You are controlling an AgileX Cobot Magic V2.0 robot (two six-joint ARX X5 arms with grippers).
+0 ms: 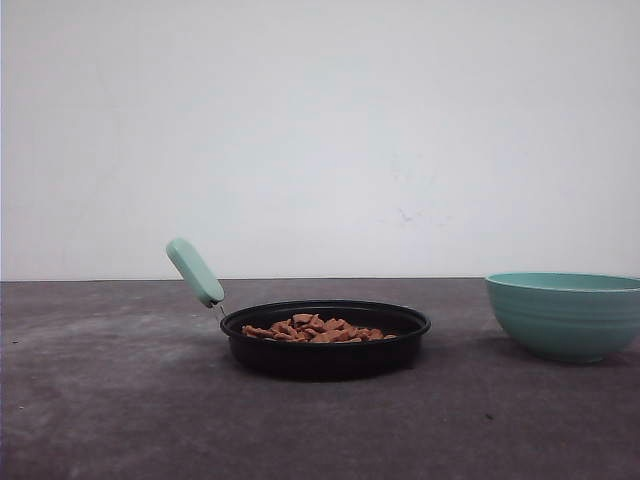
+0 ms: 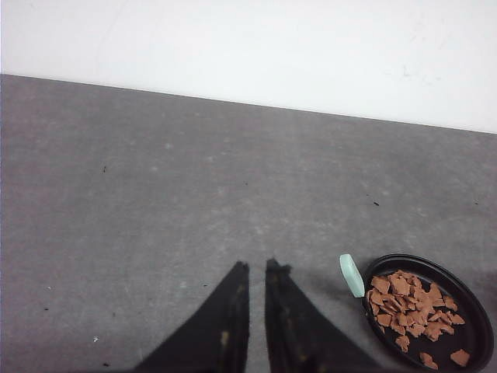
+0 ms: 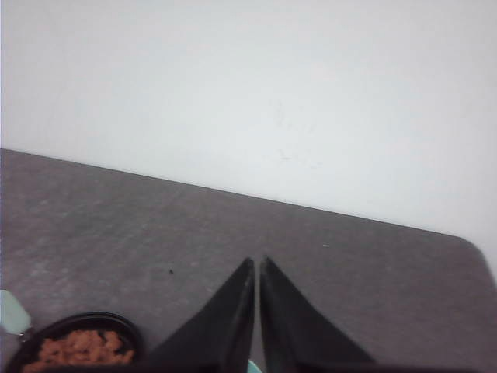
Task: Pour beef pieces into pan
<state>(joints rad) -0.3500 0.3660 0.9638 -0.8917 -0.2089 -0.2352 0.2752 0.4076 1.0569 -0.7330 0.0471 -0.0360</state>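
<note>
The pan (image 1: 325,340) sits on the dark grey desk (image 1: 110,400), near the middle of the front view, with its mint-green handle (image 1: 195,271) angled up and to the left. The beef pieces (image 1: 315,329) lie inside the pan as a low reddish-brown heap, spread mostly over the middle and left part of its floor. To the right of the pan, well apart from it, stands a ribbed teal bowl (image 1: 566,314), upright on the desk; its inside cannot be seen from this angle. A plain white wall (image 1: 320,130) rises behind the desk.

In the left wrist view the left hand (image 2: 257,268) hangs above bare desk, its two dark fingers (image 2: 225,326) nearly together with only a thin slit between the tips, and nothing held between them. The pan lies off to one side of it, the beef pieces scattered across the black floor and the handle pointing toward the hand.

In the right wrist view the right hand (image 3: 257,263) is likewise drawn narrow, fingertips almost touching and holding nothing. The pan with its beef pieces shows at the corner of that view, apart from the fingers
</note>
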